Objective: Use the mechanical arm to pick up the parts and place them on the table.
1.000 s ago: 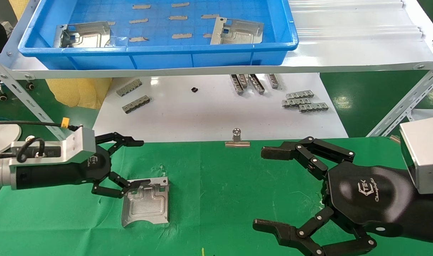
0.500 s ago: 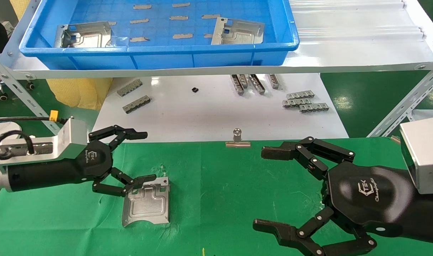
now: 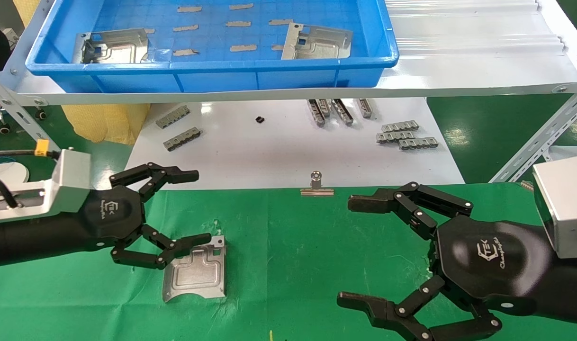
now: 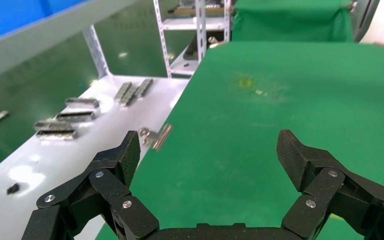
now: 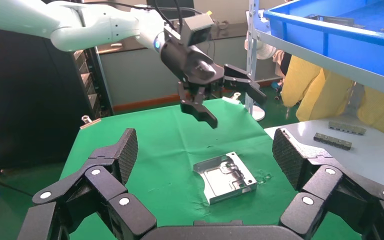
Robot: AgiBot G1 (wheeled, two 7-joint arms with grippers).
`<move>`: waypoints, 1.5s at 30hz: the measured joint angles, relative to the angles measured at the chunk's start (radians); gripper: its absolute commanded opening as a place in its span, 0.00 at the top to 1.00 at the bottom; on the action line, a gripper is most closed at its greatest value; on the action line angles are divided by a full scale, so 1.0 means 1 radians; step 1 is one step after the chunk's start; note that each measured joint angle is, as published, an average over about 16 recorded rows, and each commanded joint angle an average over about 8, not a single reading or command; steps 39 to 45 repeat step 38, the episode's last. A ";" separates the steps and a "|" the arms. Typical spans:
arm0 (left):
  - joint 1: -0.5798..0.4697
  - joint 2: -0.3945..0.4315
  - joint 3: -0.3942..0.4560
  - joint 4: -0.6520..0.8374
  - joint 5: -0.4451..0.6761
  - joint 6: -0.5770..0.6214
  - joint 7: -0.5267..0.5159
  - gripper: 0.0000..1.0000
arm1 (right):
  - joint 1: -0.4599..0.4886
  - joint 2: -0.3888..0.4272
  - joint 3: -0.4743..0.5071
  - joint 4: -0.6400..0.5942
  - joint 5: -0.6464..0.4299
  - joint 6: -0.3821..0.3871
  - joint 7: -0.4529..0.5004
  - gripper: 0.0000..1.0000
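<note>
Left gripper (image 3: 196, 207) hangs wide open and empty, above the plate (image 3: 195, 274) lying flat on the green table (image 3: 293, 265). Two more plates (image 3: 113, 46) sit up in the blue tray (image 3: 212, 66). Right gripper (image 3: 345, 251) is open too, parked well off to the right.

We see an industrial workshop: a perforated-angle steel rack (image 3: 539, 137) carrying a blue parts tray (image 3: 212, 66), a cloth-covered work surface (image 3: 293, 246), stamped metal plates (image 3: 317, 42) and toothed strips (image 3: 404, 137) on a white board (image 3: 279, 151).
</note>
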 measured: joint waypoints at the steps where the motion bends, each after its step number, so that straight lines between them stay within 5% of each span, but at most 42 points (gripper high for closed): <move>1: 0.010 -0.006 -0.007 -0.021 -0.007 -0.002 -0.014 0.00 | 0.000 0.000 0.000 0.000 0.000 0.000 0.000 0.00; 27: 0.263 -0.151 -0.188 -0.543 -0.187 -0.046 -0.364 0.00 | 0.000 0.000 0.000 0.000 0.000 0.000 0.000 0.00; 45: 0.296 -0.170 -0.212 -0.610 -0.212 -0.051 -0.402 0.00 | 0.000 0.000 0.000 0.000 0.000 0.000 0.000 0.00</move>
